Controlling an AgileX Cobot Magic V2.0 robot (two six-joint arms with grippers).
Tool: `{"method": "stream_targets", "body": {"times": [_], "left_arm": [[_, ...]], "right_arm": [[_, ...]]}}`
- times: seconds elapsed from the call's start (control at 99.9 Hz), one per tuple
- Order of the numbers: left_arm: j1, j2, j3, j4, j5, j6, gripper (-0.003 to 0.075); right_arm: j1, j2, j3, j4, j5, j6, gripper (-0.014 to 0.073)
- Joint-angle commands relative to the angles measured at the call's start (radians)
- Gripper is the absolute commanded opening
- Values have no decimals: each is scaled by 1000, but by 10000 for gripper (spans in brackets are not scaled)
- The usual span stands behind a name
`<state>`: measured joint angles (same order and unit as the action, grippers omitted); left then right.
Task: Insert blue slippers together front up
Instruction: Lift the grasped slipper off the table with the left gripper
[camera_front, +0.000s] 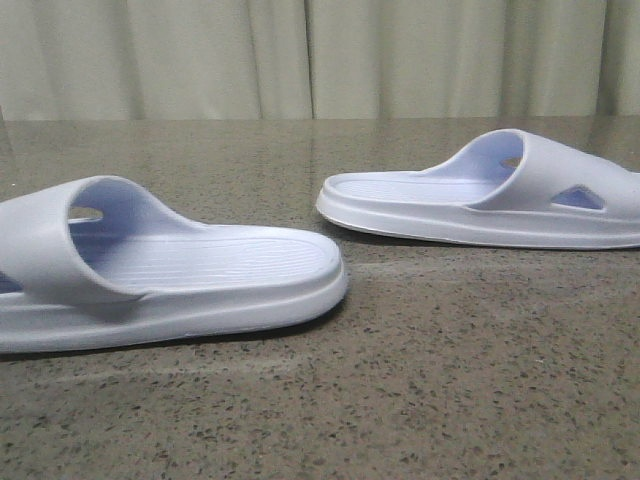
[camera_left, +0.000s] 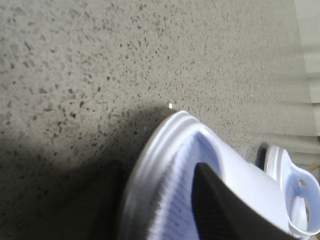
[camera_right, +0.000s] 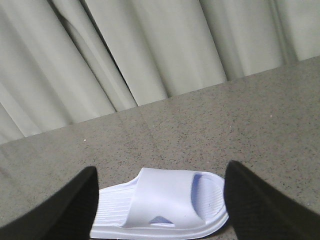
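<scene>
1. Nearest the front camera lies the left slipper (camera_front: 160, 275), sole down on the speckled grey table (camera_front: 470, 400), its heel end pointing right and its strap at the left edge of the view.
2. Further back and to the right rests the right slipper (camera_front: 500, 195), also sole down, heel end pointing left, with a triangular cut-out showing in its strap; the two slippers lie apart, a strip of bare table between them.
3. Behind the table hangs a pale pleated curtain (camera_front: 320, 55).
4. Neither arm shows in the front view.
5. From the left wrist view, the left gripper (camera_left: 155, 205) is at the left slipper (camera_left: 165, 165): one dark finger (camera_left: 220, 205) lies inside, over the ribbed footbed, and a second dark shape sits just outside the rim, so the jaws straddle the slipper's edge; whether they press on it I cannot tell.
6. The other slipper (camera_left: 297, 195) shows at that view's corner.
7. From the right wrist view, the right gripper (camera_right: 160, 205) has its jaws spread wide, both dark fingers (camera_right: 65, 210) clear of the right slipper (camera_right: 165, 205), which lies on the table between them.
</scene>
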<state>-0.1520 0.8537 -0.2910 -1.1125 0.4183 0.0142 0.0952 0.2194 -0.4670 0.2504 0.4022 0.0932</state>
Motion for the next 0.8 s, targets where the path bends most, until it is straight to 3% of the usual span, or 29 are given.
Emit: {"method": "stream_targets", "body": {"times": [0.0,0.18,0.35,0.501,0.611,0.791], "left_arm": [[-5,16,0,4,34,16,163],[-5,16,0,4,12,42,15],[-5,13,0,-42,-2,57,17],[-5,-23,-15,-237,45,195,17],[-5,-54,-38,-329,83,224,16],[-5,-110,-84,-368,110,225,16]], "right_arm": [[-4,21,-35,6,-82,-3,456],[-4,21,-35,6,-82,-3,456],[-4,21,-35,6,-82,-3,456],[-4,21,-35,6,-82,-3,456],[-4,21,-35,6,-82,-3,456],[-4,21,-25,6,-102,-3,456]]}}
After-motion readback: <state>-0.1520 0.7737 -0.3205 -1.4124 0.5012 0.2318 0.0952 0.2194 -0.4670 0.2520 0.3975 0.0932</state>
